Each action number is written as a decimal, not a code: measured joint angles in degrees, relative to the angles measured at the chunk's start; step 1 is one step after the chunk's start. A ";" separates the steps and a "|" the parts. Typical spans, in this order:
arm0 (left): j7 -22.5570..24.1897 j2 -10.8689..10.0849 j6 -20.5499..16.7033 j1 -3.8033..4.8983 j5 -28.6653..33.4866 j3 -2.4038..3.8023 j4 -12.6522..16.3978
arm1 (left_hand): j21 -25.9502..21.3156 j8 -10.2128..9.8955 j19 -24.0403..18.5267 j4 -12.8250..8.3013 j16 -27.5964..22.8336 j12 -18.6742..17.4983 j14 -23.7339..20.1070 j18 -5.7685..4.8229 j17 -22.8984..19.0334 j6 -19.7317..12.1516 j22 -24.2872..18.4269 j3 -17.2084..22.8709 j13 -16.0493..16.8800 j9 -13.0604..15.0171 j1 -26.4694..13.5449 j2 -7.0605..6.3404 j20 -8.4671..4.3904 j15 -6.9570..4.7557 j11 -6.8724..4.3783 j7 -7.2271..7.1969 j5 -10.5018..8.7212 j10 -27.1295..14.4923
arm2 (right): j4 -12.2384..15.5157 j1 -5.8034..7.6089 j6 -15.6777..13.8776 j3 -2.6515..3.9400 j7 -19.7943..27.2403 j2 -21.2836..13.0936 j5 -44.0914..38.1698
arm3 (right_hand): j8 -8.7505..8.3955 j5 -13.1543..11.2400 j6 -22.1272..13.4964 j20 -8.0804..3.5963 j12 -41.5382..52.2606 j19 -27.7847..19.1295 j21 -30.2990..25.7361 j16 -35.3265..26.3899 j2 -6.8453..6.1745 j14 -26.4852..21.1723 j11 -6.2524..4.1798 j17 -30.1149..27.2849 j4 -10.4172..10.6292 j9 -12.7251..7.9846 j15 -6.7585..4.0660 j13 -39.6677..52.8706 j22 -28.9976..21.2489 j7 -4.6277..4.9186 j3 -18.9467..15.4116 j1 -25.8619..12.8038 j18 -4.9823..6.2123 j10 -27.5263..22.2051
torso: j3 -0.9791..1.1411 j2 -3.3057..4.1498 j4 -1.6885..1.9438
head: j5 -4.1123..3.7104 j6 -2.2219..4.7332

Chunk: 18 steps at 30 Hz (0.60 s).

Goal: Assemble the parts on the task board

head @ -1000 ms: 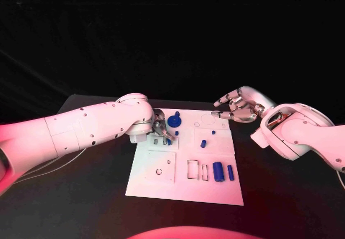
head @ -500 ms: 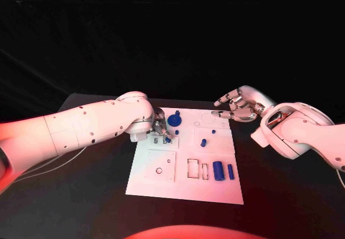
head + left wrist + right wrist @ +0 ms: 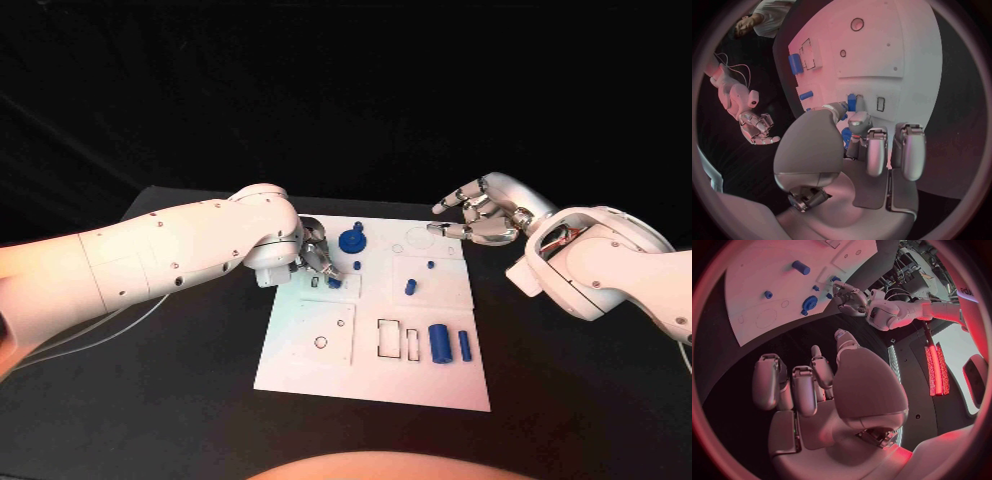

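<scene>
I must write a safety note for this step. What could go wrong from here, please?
1. The left robot hand works a small blue part at a slot of the task board; the part may tilt and jam.
2. The blue gear-like part stands close beside that hand and could be knocked.
3. The hand hides the slot in the head view.

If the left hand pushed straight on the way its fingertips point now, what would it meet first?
Most likely the small blue part at its fingertips, then the task board beneath. The left hand points down at the board's upper left slots; whether it already touches the part is unclear.
</scene>
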 measured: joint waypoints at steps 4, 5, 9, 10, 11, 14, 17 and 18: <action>-0.01 -0.83 -1.29 0.01 1.39 0.00 0.89 | 0.00 0.56 0.00 -0.64 0.00 0.00 0.00 0.00 0.00 0.00 0.00 1.10 0.00 0.94 -1.06 -1.06 0.00 0.00 -0.13 0.00 2.84 0.15 | -0.07 0.00 0.03 0.00 -0.02 -0.01 -0.01 | 0.00 0.00 0.00 0.00 0.00 0.00 0.00 0.00 0.00 0.00 0.00 0.00 0.00 0.00 0.00 0.00 0.00 0.00 0.00 0.00 0.00 0.00 | 0.00 0.00 0.00 | 0.16 0.00; -0.01 -1.02 -1.67 0.01 1.65 0.00 1.09 | 0.00 0.58 0.00 -0.86 0.00 0.00 0.00 0.00 0.00 0.00 0.00 1.31 0.00 1.25 -1.22 -1.22 0.00 0.00 -0.06 0.01 3.51 0.29 | -0.08 0.00 0.03 0.00 -0.02 -0.01 -0.02 | 0.00 0.00 0.00 0.00 0.00 0.00 0.00 0.00 0.00 0.00 0.00 0.00 0.00 0.00 0.00 0.00 0.00 0.00 0.00 0.00 0.00 0.00 | 0.00 0.00 0.00 | 0.20 0.00; -0.01 -1.67 -3.54 0.01 2.44 0.01 1.88 | 0.00 0.85 0.00 -1.34 0.00 -0.42 0.00 0.00 0.00 0.01 0.00 1.79 -0.20 1.81 -1.65 -1.64 0.00 0.00 -0.14 0.01 4.80 0.55 | -0.10 0.00 0.04 -0.01 -0.03 -0.03 -0.03 | 0.00 0.00 0.00 0.00 0.00 0.00 -0.23 0.00 0.00 0.00 0.00 -0.01 0.00 0.00 0.00 0.00 -0.01 0.00 0.00 0.00 0.00 0.00 | 0.00 0.01 0.00 | 0.33 -0.04; 0.02 -1.78 -4.00 0.01 2.51 0.01 2.07 | 0.00 0.85 0.00 -1.34 0.00 -0.42 0.00 0.00 0.00 0.01 0.00 1.79 -0.26 2.01 -1.66 -1.65 0.00 0.00 -0.14 0.01 4.94 0.55 | -0.10 0.00 0.04 -0.01 -0.03 -0.03 -0.03 | 0.00 0.00 0.00 0.00 0.00 0.00 -0.23 0.00 0.00 0.00 0.00 -0.01 0.00 0.00 0.00 0.00 -0.01 0.00 0.00 0.00 0.00 0.00 | 0.00 0.02 -0.01 | 0.36 -0.05; 0.06 -1.89 -4.46 0.01 2.52 0.01 2.27 | 0.00 0.85 0.00 -1.34 0.00 -0.42 0.00 0.01 -0.01 0.01 0.00 1.79 -0.27 2.06 -1.68 -1.66 0.00 0.00 -0.14 0.01 4.97 0.55 | -0.10 0.00 0.04 -0.01 -0.03 -0.04 -0.03 | 0.00 0.00 0.00 0.00 0.00 0.00 -0.22 0.00 0.00 0.00 0.00 -0.01 0.00 -0.01 0.00 0.00 -0.01 0.00 0.00 0.00 0.00 0.00 | -0.01 0.03 -0.01 | 0.38 -0.06; 0.19 -2.14 -5.80 -0.06 2.34 -0.01 2.87 | 0.00 0.91 0.00 -1.52 0.00 -0.42 0.00 0.00 -0.01 0.01 0.00 1.98 -0.42 2.13 -1.88 -1.87 0.00 0.00 -0.14 0.02 5.01 0.55 | -0.10 -0.02 0.05 -0.01 -0.03 -0.06 -0.04 | 0.00 0.00 0.00 0.00 0.00 0.00 -0.22 0.00 0.00 0.00 0.00 -0.01 0.00 -0.01 0.00 0.00 -0.01 0.00 0.00 0.00 0.00 0.00 | 0.00 0.06 -0.03 | 0.44 -0.16; 0.33 -2.31 -6.87 -0.29 1.49 -0.05 3.44 | 0.00 1.08 0.00 -1.58 0.00 -0.65 0.00 0.00 -0.01 0.01 0.00 2.04 -0.53 2.17 -1.89 -1.87 0.00 0.00 -0.13 0.02 5.34 0.55 | -0.10 -0.03 0.05 -0.02 -0.03 -0.07 -0.04 | 0.00 0.00 0.00 0.00 0.00 0.00 -0.22 0.00 0.00 0.00 0.00 -0.01 0.00 -0.01 0.00 0.00 -0.01 0.00 0.00 0.00 0.00 0.00 | 0.01 0.07 -0.05 | 0.46 -0.18; 0.38 -2.34 -7.11 -0.36 1.12 -0.05 3.57 | 0.00 1.08 0.00 -1.59 0.00 -0.66 0.00 0.00 -0.01 0.01 0.00 2.05 -0.52 2.19 -1.89 -1.87 0.00 0.00 -0.13 0.02 5.35 0.55 | -0.10 -0.03 0.05 -0.02 -0.03 -0.07 -0.04 | 0.00 0.00 0.00 0.00 0.00 0.00 -0.22 0.00 0.00 0.00 0.00 -0.01 0.00 -0.01 0.00 0.00 -0.01 0.00 0.00 0.00 0.00 0.00 | 0.01 0.07 -0.07 | 0.46 -0.20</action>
